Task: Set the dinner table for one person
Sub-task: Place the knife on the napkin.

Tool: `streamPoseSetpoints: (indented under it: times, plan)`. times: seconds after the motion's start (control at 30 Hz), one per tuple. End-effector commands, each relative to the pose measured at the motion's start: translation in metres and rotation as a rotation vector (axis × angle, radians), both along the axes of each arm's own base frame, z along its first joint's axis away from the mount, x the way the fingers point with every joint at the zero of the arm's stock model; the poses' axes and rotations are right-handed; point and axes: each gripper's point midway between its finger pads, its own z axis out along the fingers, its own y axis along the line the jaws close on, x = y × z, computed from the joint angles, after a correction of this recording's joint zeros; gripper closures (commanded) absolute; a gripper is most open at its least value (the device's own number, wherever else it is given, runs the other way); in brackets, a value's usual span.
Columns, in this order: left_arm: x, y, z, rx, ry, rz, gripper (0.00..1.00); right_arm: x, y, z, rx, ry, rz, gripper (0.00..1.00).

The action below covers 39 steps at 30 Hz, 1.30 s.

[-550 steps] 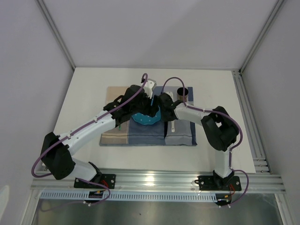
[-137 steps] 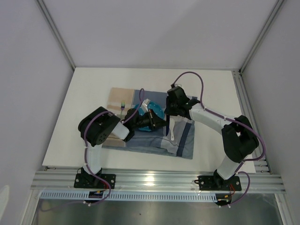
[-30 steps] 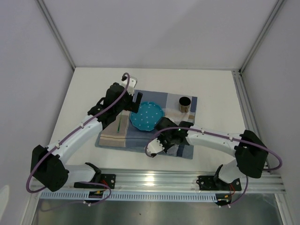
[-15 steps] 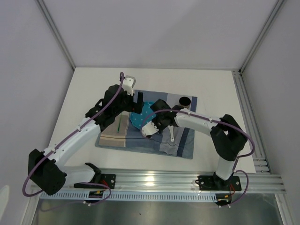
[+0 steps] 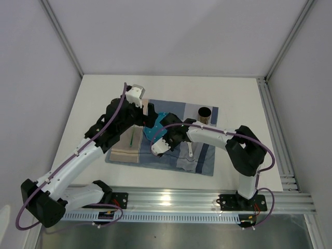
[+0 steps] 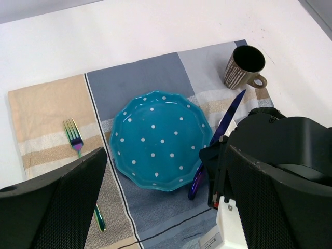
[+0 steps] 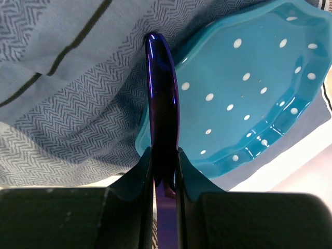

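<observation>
I am pinching a glossy blue-purple knife (image 7: 161, 93) between the fingers of my right gripper (image 7: 163, 155), the jaws drawn in tight against its two flat sides. Its rounded end is sticking out past my fingertips and running close alongside the wavy rim of the teal dotted plate (image 7: 249, 88); I cannot tell whether it is touching the cloth beneath. In the left wrist view the knife is slanting from just beside the plate's right edge up toward the striped mug (image 6: 244, 66), its pointed tip near the mug's base.

My left gripper (image 6: 166, 161) is hanging above the plate with its jaws spread wide, gripping nothing. A fork (image 6: 77, 142) is lying to the left of the plate, prongs pointing away from my bases.

The plate, fork and mug are all sitting on the blue-and-beige checked placemat (image 6: 150, 78). That placemat is lying, somewhat rumpled at its near right corner, in the middle of the white dinner table (image 5: 93, 98), which is stretching out on every side of it, from my arms' bases to the far wall.
</observation>
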Motion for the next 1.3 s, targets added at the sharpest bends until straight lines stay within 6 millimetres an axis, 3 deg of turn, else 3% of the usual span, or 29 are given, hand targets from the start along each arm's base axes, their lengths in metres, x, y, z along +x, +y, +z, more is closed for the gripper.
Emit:
streamPoseSetpoints:
  times: [0.0,0.13,0.2,0.47,0.63,0.73,0.83,0.93,0.97,1.0,1.03,1.17,1.27]
  plan:
    - [-0.005,-0.001,0.006,-0.036,-0.016,-0.002,0.01,0.004,0.010,0.030,0.071,-0.039,-0.006,1.00]
    - [-0.004,-0.002,0.004,-0.035,-0.016,-0.004,0.01,0.005,0.010,0.045,0.084,-0.039,-0.017,1.00]
    - [-0.003,-0.002,0.003,-0.029,-0.016,-0.004,0.01,0.005,0.005,0.040,0.079,-0.013,-0.037,1.00]
    - [0.000,-0.001,-0.006,-0.010,-0.010,0.008,0.01,-0.020,-0.020,-0.007,0.047,0.100,-0.087,1.00]
    - [0.002,-0.003,-0.015,0.001,0.014,0.002,0.01,-0.025,-0.028,-0.019,0.058,0.123,-0.107,1.00]
    - [0.004,-0.004,-0.018,0.011,0.022,0.004,0.01,-0.026,-0.027,-0.022,0.069,0.123,-0.110,0.84]
    - [0.004,-0.004,-0.020,0.012,0.025,0.002,0.01,-0.023,-0.026,-0.021,0.076,0.114,-0.113,0.83]
    - [0.004,-0.004,-0.022,0.016,0.030,0.004,0.01,-0.015,-0.024,-0.013,0.091,0.081,-0.126,0.65]
    - [0.005,-0.004,-0.023,0.019,0.034,0.005,0.01,-0.012,-0.023,-0.007,0.095,0.064,-0.132,0.43]
    - [0.005,-0.004,-0.023,0.019,0.032,0.005,0.01,-0.010,-0.022,-0.002,0.101,0.054,-0.134,0.43]
    - [0.005,-0.004,-0.025,0.022,0.035,0.005,0.01,-0.008,-0.022,0.001,0.105,0.044,-0.142,0.01]
    - [0.006,-0.004,-0.025,0.029,0.033,0.007,0.01,0.016,-0.019,0.039,0.194,-0.108,-0.245,0.01]
    - [0.007,-0.004,-0.027,0.036,0.036,0.008,0.01,0.036,-0.007,0.097,0.405,-0.239,-0.328,0.01]
